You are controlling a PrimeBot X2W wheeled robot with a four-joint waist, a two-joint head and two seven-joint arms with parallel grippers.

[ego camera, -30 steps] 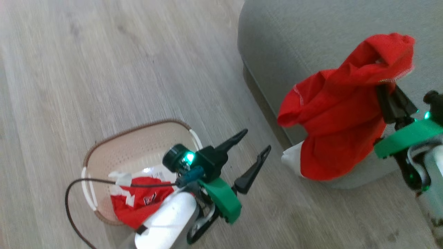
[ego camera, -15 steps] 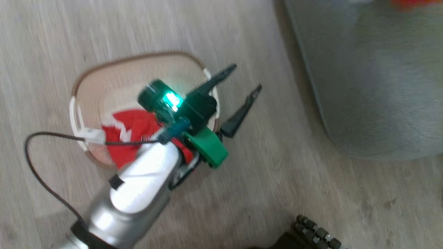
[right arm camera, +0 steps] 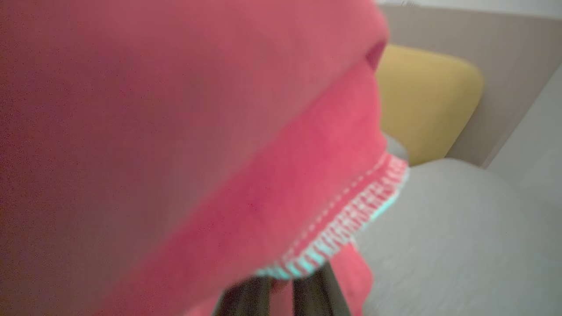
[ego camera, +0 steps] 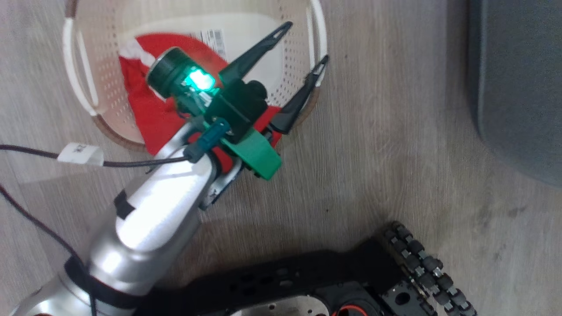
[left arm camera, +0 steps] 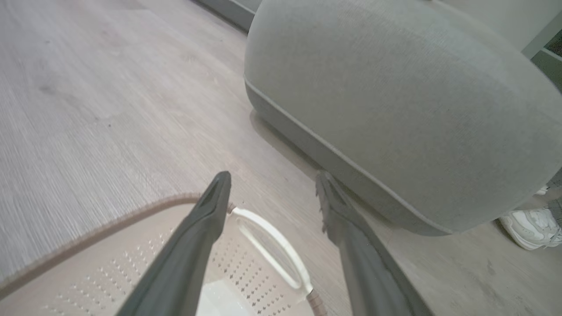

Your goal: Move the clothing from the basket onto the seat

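Head view: illegible basket label (ego camera: 215, 36), left claw (ego camera: 306, 41) agape; right wrist view: claw (right arm camera: 281, 293) tight on clothing (right arm camera: 175, 131)

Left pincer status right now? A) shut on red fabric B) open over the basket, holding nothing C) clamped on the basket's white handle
B: the left pincer stands open and bare over the oval cream perforated plastic basket, the bright red fabric garment lying inside.
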